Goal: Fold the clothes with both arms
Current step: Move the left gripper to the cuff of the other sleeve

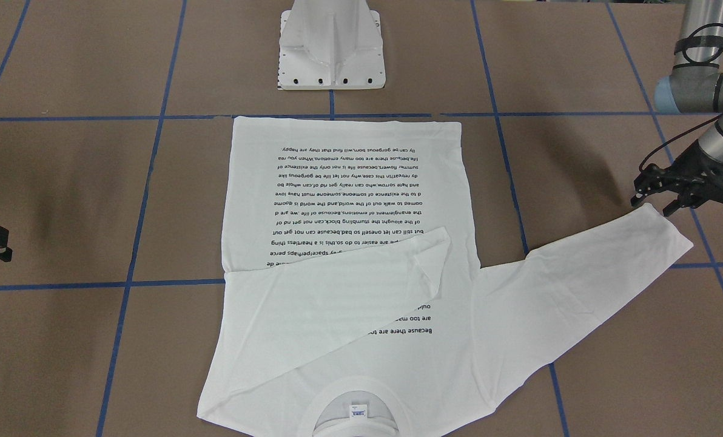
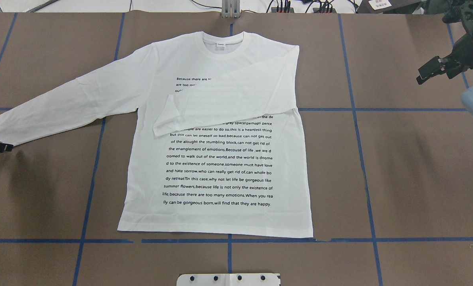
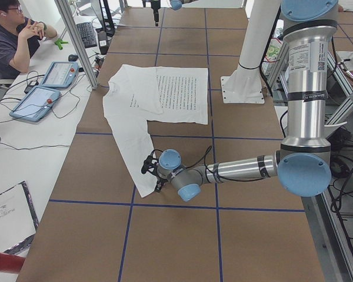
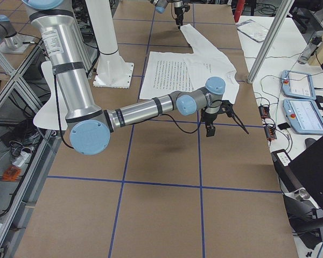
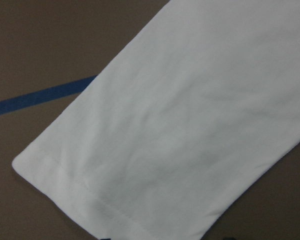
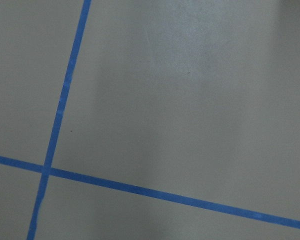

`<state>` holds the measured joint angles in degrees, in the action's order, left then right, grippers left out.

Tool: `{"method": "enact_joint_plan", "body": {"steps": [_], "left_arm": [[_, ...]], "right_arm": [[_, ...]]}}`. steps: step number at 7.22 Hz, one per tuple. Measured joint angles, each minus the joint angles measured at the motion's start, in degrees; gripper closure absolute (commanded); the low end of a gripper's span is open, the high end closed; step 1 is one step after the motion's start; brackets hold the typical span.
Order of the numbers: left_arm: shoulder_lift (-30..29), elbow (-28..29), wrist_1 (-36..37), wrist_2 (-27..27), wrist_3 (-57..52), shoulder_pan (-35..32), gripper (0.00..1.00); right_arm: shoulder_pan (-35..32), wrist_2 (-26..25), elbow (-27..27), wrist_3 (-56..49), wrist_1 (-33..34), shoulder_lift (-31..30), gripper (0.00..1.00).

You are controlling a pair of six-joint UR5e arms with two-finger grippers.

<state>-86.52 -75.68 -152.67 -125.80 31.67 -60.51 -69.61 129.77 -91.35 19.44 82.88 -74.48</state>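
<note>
The white long-sleeved T-shirt (image 2: 220,159) lies flat on the brown table with its black text facing up and its collar (image 2: 224,43) at the far side. One sleeve (image 2: 228,103) is folded across the chest. The other sleeve (image 2: 62,103) stretches out toward my left arm. My left gripper (image 1: 652,205) hovers at that sleeve's cuff (image 5: 115,200), open, with the cuff's corner between its fingers. My right gripper (image 2: 433,71) hangs open off to the shirt's other side, over bare table and away from the cloth.
The white pedestal base (image 1: 331,48) stands at the robot's edge, just beyond the shirt's hem. Blue tape lines (image 6: 140,190) grid the table. A person (image 3: 12,41) sits at a side desk with tablets (image 3: 47,82) on it.
</note>
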Motion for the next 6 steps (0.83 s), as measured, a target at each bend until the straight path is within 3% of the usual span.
{"method": "enact_joint_plan", "body": {"steps": [5,6], "left_arm": [[0.0,0.0,0.0,0.7,-0.1,0.4,0.34],[0.0,0.0,-0.1,0.7,-0.2,0.4,0.42]], "right_arm": [[0.0,-0.1,-0.2,0.1,0.0,-0.4,0.0],[0.0,-0.1,-0.2,0.1,0.0,-0.4,0.0]]}}
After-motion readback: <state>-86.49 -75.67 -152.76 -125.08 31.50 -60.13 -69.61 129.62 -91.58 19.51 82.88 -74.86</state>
